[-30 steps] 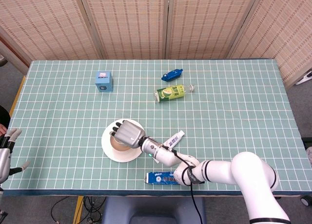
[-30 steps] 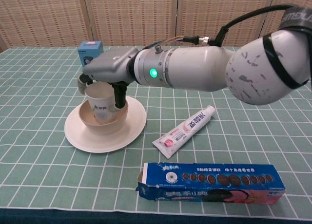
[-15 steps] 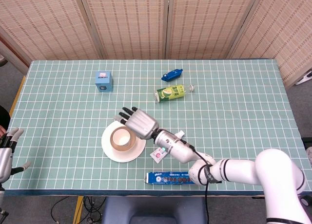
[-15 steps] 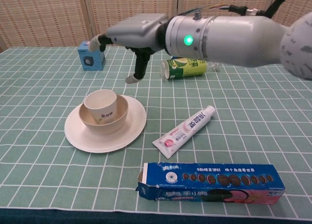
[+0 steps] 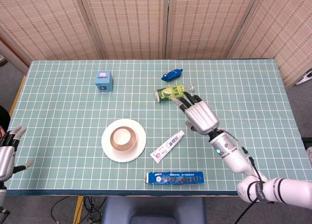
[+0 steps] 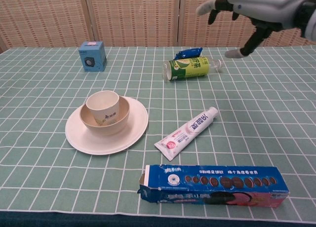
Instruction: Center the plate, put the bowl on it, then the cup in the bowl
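A cream plate (image 5: 139,145) (image 6: 133,131) lies on the green checked table, left of the middle. On the plate sits a tan bowl (image 5: 114,145) (image 6: 122,121), and a pale paper cup (image 5: 122,136) (image 6: 103,107) stands upright inside the bowl. My right hand (image 5: 199,115) (image 6: 256,7) hovers open, fingers spread, well to the right of the stack and high above the table, holding nothing. At the lower left edge of the head view my left hand (image 5: 7,151) hangs open beside the table.
A toothpaste tube (image 5: 167,146) (image 6: 186,133) lies right of the plate. A blue cookie box (image 5: 174,177) (image 6: 212,184) lies near the front edge. A green bottle (image 5: 170,92) (image 6: 190,68), a blue packet (image 5: 171,75) (image 6: 188,53) and a small blue box (image 5: 104,81) (image 6: 92,56) are further back.
My right hand let go of the cup, which stays standing in the bowl. The hand opened, rose, and swung away to the right. The left hand barely moved.
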